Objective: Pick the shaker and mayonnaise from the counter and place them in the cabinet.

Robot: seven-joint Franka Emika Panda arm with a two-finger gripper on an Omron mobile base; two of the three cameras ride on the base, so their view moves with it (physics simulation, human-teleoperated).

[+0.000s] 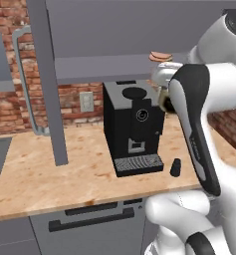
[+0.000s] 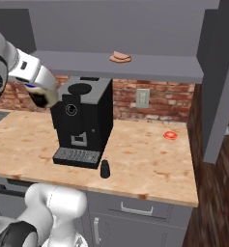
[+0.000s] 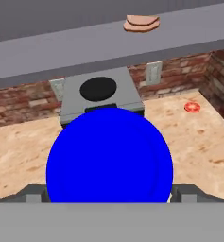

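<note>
The mayonnaise [image 3: 109, 156] is in my gripper [image 3: 111, 194]; its blue lid sits between the two fingers, which are shut on it. It hangs in the air beside the top of the coffee machine, its pale body just visible at the hand [image 2: 40, 96] [image 1: 164, 101]. The small black shaker [image 1: 176, 168] [image 2: 105, 169] stands upright on the counter [image 1: 64, 174] [image 2: 150, 164], just in front of the coffee machine's right corner and well below the hand. The grey cabinet shelf [image 1: 99, 67] [image 2: 154, 65] [image 3: 47, 52] runs above, ahead of and higher than the jar.
A black coffee machine [image 1: 133, 127] [image 2: 82, 120] [image 3: 99, 92] stands under the shelf. A pinkish slice of meat [image 2: 121, 58] [image 3: 141, 22] lies on the shelf. A small red item [image 2: 170, 135] [image 3: 192, 107] lies on the counter at the right. The open cabinet doors [image 1: 47, 84] [image 2: 222, 87] hang at both sides.
</note>
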